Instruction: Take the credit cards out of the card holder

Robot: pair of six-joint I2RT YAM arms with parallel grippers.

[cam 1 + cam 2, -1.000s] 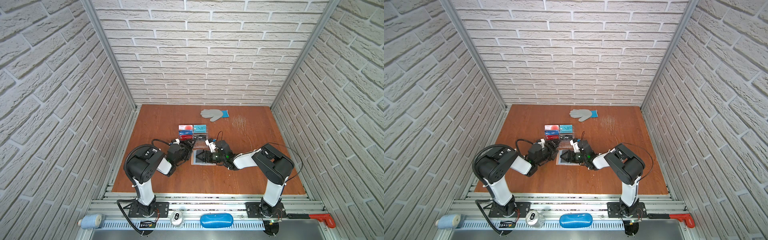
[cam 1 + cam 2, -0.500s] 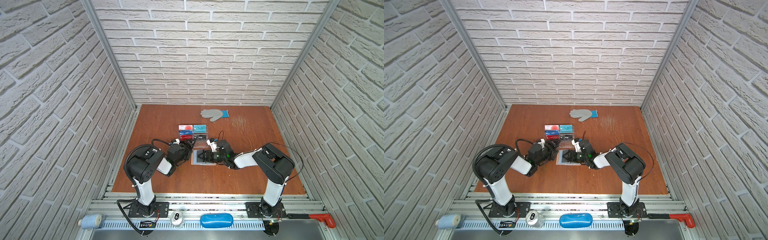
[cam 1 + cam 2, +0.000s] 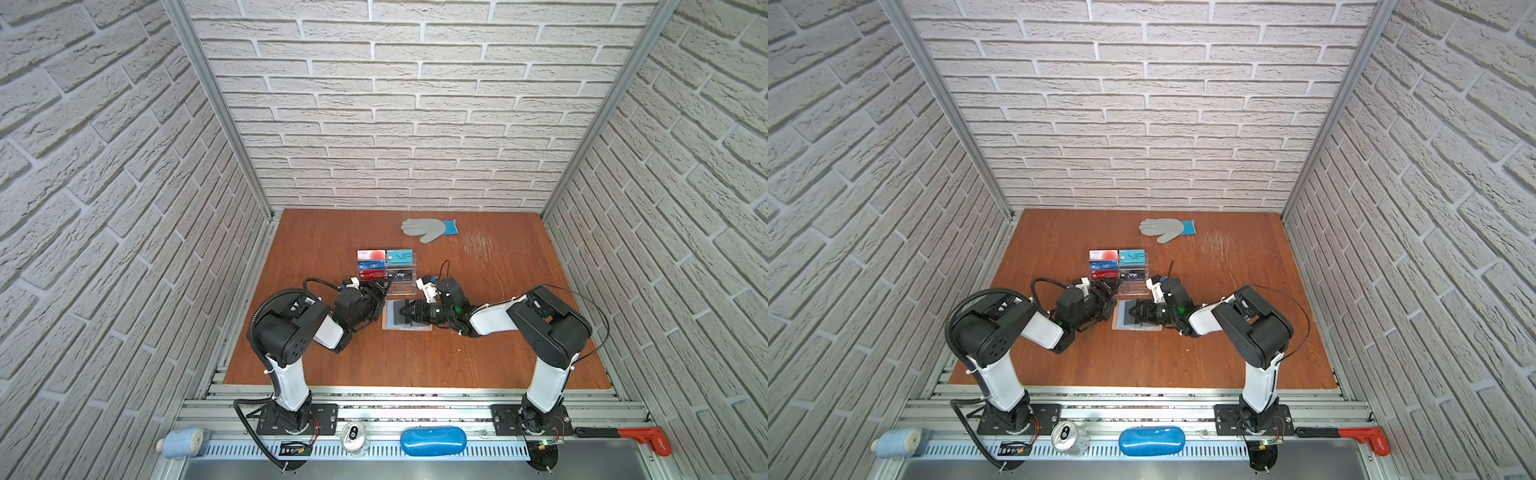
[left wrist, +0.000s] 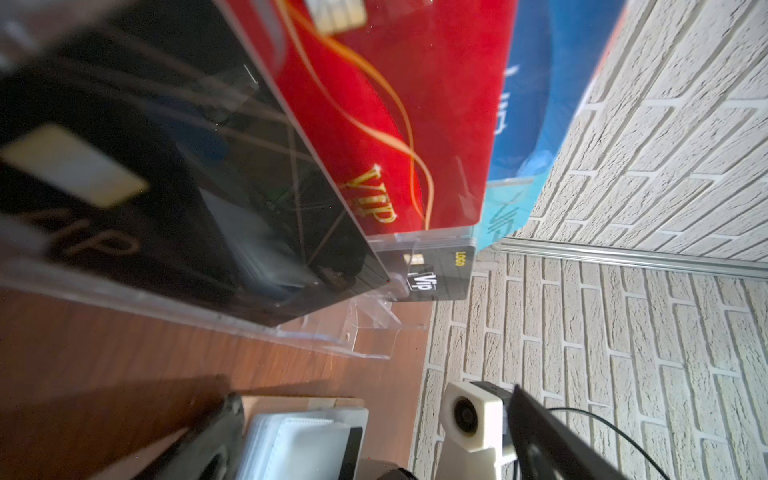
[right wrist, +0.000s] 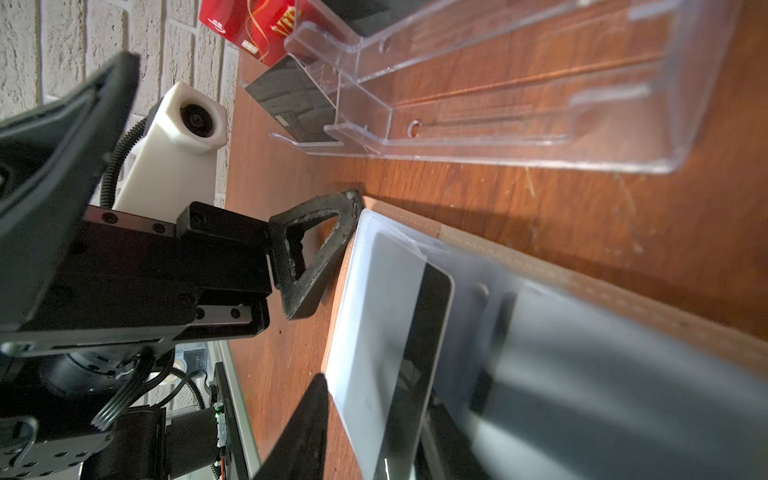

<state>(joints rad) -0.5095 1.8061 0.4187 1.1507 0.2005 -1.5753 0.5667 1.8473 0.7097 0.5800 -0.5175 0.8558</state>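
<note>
Two left fingers (image 5: 332, 249) spread | one at card holder (image 5: 374, 311) corner | stand (image 5: 498, 104) beside

Lab test cell: brick-pattern wall panels (image 3: 415, 124), aluminium rail (image 3: 415, 409), wooden tabletop (image 3: 415, 361), left arm (image 3: 286, 332), right arm (image 3: 548, 328) bolted down.

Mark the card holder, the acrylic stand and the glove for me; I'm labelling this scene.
card holder (image 3: 390, 322): in a top view, bare grey-blue inner page.
clear acrylic stand (image 5: 540, 95): right wrist view, empty clear tier.
grey glove (image 3: 424, 228): in a top view, palm.
</note>
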